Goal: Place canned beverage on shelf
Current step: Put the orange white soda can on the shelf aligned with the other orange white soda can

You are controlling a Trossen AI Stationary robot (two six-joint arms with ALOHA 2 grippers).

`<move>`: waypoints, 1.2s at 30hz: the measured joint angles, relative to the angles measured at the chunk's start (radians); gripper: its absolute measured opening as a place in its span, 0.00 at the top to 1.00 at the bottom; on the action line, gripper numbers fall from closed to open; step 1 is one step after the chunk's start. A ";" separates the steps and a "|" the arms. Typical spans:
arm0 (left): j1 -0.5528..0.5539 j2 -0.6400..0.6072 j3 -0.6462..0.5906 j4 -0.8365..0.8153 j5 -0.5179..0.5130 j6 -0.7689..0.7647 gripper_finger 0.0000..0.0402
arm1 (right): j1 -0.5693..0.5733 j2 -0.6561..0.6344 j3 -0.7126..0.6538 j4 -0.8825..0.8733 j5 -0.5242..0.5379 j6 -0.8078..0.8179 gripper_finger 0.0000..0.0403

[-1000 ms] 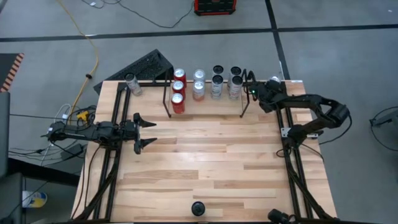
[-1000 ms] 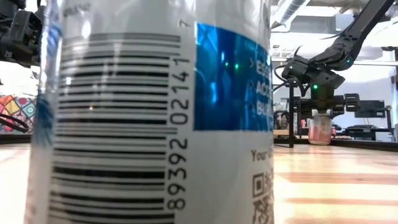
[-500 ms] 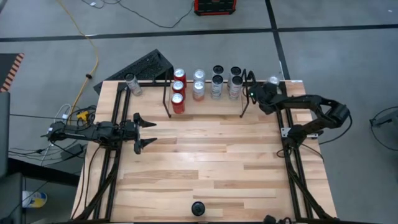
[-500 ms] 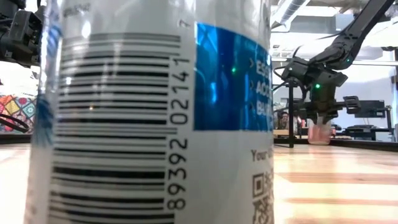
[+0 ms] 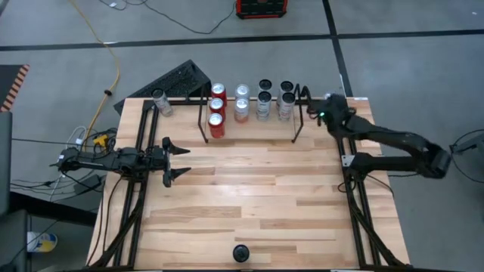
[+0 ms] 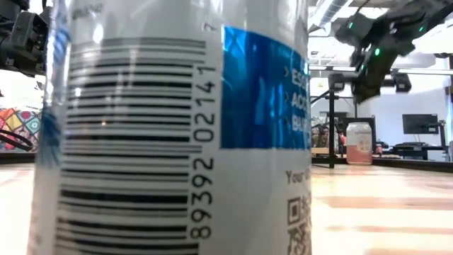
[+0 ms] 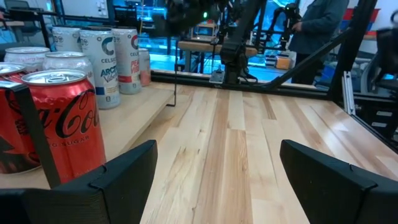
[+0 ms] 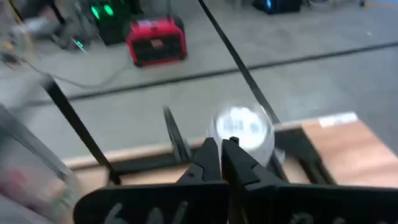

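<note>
My right gripper [image 8: 222, 149], fingers pressed together, is hovering above a can [image 6: 359, 143] right of the shelf [image 5: 249, 113].

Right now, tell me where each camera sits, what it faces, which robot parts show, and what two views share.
High: overhead, straight down; both arms, the shelf.
Low: table level, facing a barcoded can; right arm overhead.
Left wrist: on left arm, facing along the table; left gripper open.
Right wrist: on right arm, looking down at a can top; right gripper.
Shared: red cans, high and left wrist.
</note>
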 joint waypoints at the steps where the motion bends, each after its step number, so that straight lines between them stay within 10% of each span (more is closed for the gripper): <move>1: 0.000 0.000 0.000 0.000 0.000 0.000 0.19 | -0.007 -0.030 0.013 0.001 0.000 -0.031 0.99; 8: 0.000 0.000 0.000 0.000 0.000 0.000 0.19 | -0.136 -0.074 0.156 0.003 -0.142 -0.246 1.00; 22: 0.000 0.000 0.000 0.000 0.000 0.000 0.19 | -0.063 0.219 0.484 -0.232 -0.146 -0.033 1.00; 36: 0.000 0.000 0.000 0.000 -0.001 0.000 0.19 | -0.487 0.728 1.184 -0.848 -0.584 -0.150 1.00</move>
